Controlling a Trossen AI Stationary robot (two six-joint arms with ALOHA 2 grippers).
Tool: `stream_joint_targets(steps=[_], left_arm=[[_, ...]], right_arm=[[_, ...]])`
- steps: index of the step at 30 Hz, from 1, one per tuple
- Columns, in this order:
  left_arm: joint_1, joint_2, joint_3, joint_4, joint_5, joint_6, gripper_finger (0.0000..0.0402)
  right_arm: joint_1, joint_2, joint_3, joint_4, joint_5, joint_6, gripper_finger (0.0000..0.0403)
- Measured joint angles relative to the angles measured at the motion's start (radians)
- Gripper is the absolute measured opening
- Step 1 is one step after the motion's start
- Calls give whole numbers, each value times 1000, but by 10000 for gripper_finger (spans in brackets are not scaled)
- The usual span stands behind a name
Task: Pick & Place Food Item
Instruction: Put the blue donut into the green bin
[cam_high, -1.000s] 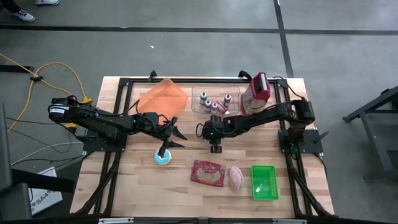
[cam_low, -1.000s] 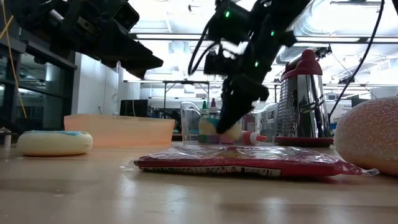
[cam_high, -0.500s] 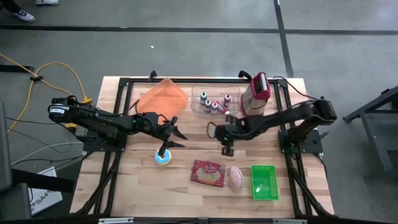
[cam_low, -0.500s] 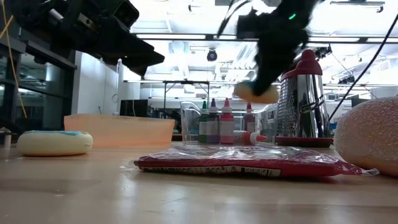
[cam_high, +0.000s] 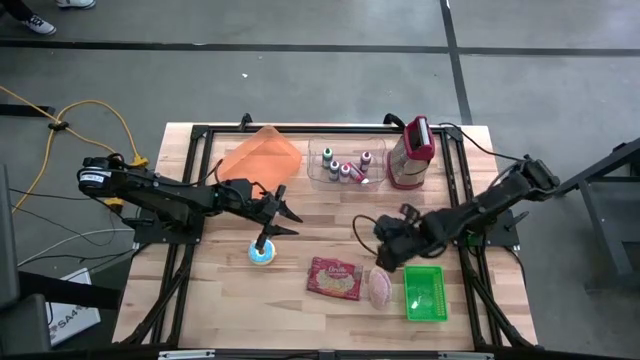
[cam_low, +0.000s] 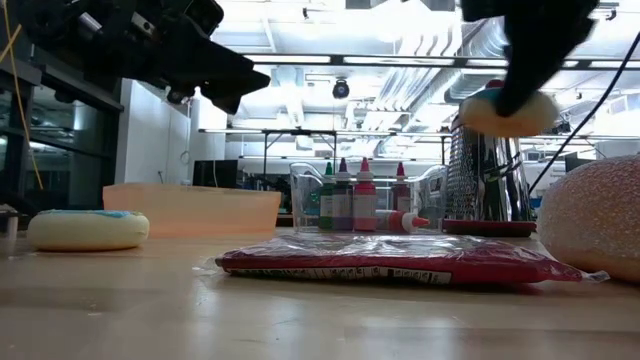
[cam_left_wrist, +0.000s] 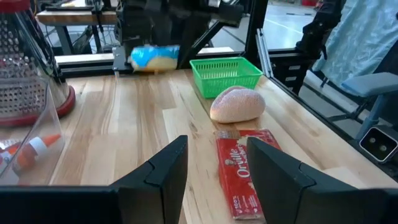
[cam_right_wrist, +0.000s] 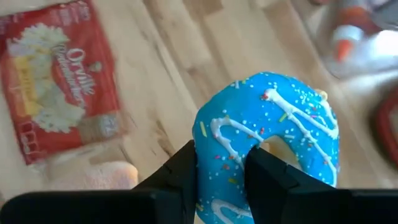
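Note:
My right gripper (cam_high: 386, 252) is shut on a blue-frosted donut with white drizzle (cam_right_wrist: 270, 130), which it carries above the table, near the far edge of the green basket (cam_high: 424, 293). The donut also shows in the low view (cam_low: 507, 110) and the left wrist view (cam_left_wrist: 153, 58). My left gripper (cam_high: 286, 214) hangs open and still over the table's left middle, touching nothing. A second frosted donut (cam_high: 262, 253) lies flat on the wood just nearer than it. My right gripper pinches the donut's ring (cam_right_wrist: 221, 158) between its two fingers, one finger (cam_right_wrist: 264, 171) at the hole and the other (cam_right_wrist: 180, 174) on the outer side. The fingers slant steeply down from the table's right. The donut is lifted clear of the table.
A red popcorn packet (cam_high: 335, 278) and a pale bun (cam_high: 380, 287) lie left of the basket. Along the far edge stand an orange container (cam_high: 262, 155), a clear tray of small bottles (cam_high: 345, 166) and a metal grater (cam_high: 413, 152).
My right gripper has swung from the table's middle, near the clear tray, toward the near right and the green basket. It has risen and its wrist has rolled, with the donut carried along, clear of the table.

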Motion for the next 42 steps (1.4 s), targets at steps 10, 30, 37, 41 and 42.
stream_joint_targets(steps=[10, 30, 37, 41, 42], left_arm=[[0, 0, 0, 5, 0, 0, 158], [0, 0, 0, 10, 0, 0, 158], [0, 0, 0, 13, 0, 0, 158], [0, 0, 0, 13, 0, 0, 158], [0, 0, 0, 13, 0, 0, 158]], right_arm=[[227, 30, 0, -66, 102, 369, 100], [501, 148, 0, -95, 6, 876, 100], [556, 163, 0, -81, -46, 963, 100], [571, 171, 0, -69, -69, 978, 100], [571, 177, 0, -67, -79, 978, 100]])
